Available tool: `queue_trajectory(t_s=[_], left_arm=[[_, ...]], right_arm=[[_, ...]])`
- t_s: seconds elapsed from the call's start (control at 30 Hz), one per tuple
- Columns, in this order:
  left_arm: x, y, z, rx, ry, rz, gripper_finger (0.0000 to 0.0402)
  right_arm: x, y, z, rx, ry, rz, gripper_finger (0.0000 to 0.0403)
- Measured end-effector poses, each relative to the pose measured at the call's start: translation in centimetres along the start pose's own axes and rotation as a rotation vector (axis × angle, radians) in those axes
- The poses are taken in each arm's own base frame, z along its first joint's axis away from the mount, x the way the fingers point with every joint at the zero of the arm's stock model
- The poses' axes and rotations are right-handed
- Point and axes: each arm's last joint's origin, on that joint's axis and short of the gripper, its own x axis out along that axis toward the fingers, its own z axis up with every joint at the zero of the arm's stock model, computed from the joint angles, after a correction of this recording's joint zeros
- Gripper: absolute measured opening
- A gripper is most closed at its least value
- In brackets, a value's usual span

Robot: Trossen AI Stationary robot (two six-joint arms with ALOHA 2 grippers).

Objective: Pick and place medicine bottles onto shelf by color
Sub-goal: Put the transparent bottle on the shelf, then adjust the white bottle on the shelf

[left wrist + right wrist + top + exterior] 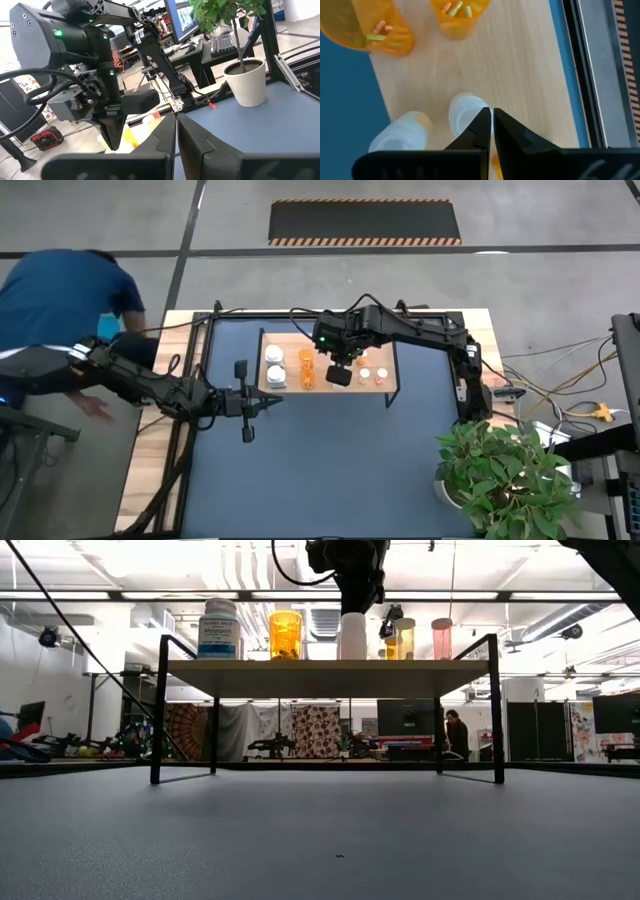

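The light-wood shelf [285,340] stands on the dark blue table. It carries white bottles [274,356] on its left, orange bottles [307,368] beside them, and small pale-capped ones [372,376] on its right. My right gripper [491,112] is shut, slants down over the shelf's middle, and holds nothing. Its tips are at the cap of a white bottle [464,112], which stands upright on the board [353,635]. My left gripper [272,402] is shut and level, with nothing in it, above the table just off the shelf's near left corner. My right gripper has its shut fingertips [482,117] at the edge of the white bottle's cap [460,110], coming from above and slanting down. The bottle stands upright on the shelf board. I cannot tell whether the tips touch the cap.
A potted plant [500,470] stands at the table's near right corner. A person in blue [60,300] bends beside the table's far left. Open blue tabletop [330,470] lies in front of the shelf. Cables run along the right edge.
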Motion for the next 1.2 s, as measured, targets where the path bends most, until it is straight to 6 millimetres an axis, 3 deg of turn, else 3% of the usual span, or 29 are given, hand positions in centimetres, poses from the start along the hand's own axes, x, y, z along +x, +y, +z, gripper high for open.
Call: queue_trajectory(t_s=[0.23,0.43,0.6,0.8,1.0,1.2], left_arm=[[0.0,0.0,0.0,0.0,0.0,0.0,0.0],[0.0,0.0,0.0,-0.001,-0.001,0.0,0.0],[-0.1,0.0,0.0,0.004,0.006,-0.003,0.0],[-0.1,0.0,-0.1,0.024,0.01,-0.005,0.0],[-0.1,0.0,-0.1,0.023,0.009,-0.005,0.0],[-0.1,0.0,-0.1,0.022,0.008,-0.004,0.0]], right_arm=[[-0.8,-0.1,0.2,0.013,-0.03,-0.004,0.0013],[-3.3,1.0,0.0,-0.021,-0.102,0.007,0.0013],[-6.8,5.1,-1.4,-0.118,-0.197,-0.065,0.0009],[-11.6,10.6,-4.5,-0.243,-0.323,-0.037,0.0009],[-15.8,13.7,-8.2,-0.28,-0.465,-0.101,0.0009],[-18.1,16.7,-12.9,-0.339,-0.56,-0.162,0.0009]])
